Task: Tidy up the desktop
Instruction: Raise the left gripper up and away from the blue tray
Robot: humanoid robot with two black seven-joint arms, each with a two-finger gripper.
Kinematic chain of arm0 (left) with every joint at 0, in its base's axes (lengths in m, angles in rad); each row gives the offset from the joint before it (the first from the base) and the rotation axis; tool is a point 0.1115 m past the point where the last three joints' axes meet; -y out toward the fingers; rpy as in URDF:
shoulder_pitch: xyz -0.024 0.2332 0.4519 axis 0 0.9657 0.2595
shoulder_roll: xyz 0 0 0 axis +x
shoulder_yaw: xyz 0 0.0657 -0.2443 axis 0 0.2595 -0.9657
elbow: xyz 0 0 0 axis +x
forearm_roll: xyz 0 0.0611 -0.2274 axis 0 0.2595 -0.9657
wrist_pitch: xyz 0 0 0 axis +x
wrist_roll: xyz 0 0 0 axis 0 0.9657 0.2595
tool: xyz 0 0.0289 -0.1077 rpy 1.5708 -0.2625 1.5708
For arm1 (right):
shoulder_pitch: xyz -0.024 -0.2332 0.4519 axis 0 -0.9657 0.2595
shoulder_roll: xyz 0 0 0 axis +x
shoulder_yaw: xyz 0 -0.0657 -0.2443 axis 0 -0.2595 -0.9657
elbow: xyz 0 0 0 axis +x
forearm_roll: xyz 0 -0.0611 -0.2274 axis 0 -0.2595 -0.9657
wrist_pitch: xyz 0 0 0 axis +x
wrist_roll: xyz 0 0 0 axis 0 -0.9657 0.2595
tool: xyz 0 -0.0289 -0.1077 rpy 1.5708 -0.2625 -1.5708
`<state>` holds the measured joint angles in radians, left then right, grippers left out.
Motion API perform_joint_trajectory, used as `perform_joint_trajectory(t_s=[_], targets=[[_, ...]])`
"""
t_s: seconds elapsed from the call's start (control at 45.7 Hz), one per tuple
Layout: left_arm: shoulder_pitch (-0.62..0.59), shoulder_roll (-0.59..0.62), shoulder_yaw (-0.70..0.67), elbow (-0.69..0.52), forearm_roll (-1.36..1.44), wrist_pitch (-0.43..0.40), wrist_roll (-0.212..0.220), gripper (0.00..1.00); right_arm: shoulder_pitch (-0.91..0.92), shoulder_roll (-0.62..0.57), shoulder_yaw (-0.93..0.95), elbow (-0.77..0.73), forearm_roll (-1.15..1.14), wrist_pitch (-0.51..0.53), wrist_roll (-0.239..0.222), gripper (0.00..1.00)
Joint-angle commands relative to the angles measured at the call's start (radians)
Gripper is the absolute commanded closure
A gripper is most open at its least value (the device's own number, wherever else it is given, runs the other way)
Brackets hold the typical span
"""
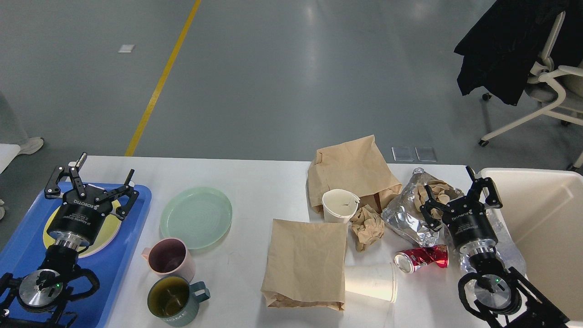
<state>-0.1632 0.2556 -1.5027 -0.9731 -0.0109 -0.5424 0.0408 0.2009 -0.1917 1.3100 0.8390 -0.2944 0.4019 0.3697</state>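
The white desk (pixel 255 182) spreads between both arms. The left gripper (pixel 91 180) gapes wide over the blue tray (pixel 132 237); right of it lie one plate (pixel 196 217) and two mugs (pixel 169 257). The right gripper (pixel 451 193), wide too, hangs above foil (pixel 403 218), beside the bin (pixel 542 218); left of it, two bags (pixel 306 262), two cups (pixel 371 281), one can (pixel 421 257).

A big robot test room, like a lab

The gray floor (pixel 282 77) is shiny and has a yellow line (pixel 163 77) painted on it (like in a factory). A white office chair (pixel 553 86) with a black coat (pixel 510 45) stands by the white desktop (pixel 255 182).
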Motion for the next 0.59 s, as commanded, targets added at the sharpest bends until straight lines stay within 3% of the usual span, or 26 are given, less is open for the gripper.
perform_joint_trajectory(t_s=[0.0, 0.307, 0.438, 0.569], targets=[[-0.006, 0.001, -0.001, 0.001, 0.000, -0.004, -0.004, 0.03, 0.000, 0.000, 0.000, -0.001, 0.001, 0.000, 0.000, 0.00], [-0.016, 0.024, 0.016, -0.001, 0.003, 0.013, -0.010, 0.03, 0.000, 0.000, 0.000, 0.000, 0.001, 0.000, 0.000, 0.00], [-0.065, 0.282, 0.244, -0.001, -0.001, -0.005, -0.013, 0.03, 0.000, 0.000, 0.000, 0.000, 0.001, 0.000, 0.000, 0.00], [-0.272, 0.516, 0.583, 0.008, -0.004, -0.005, -0.010, 0.03, 0.000, 0.000, 0.000, 0.000, -0.002, 0.000, 0.000, 0.00]])
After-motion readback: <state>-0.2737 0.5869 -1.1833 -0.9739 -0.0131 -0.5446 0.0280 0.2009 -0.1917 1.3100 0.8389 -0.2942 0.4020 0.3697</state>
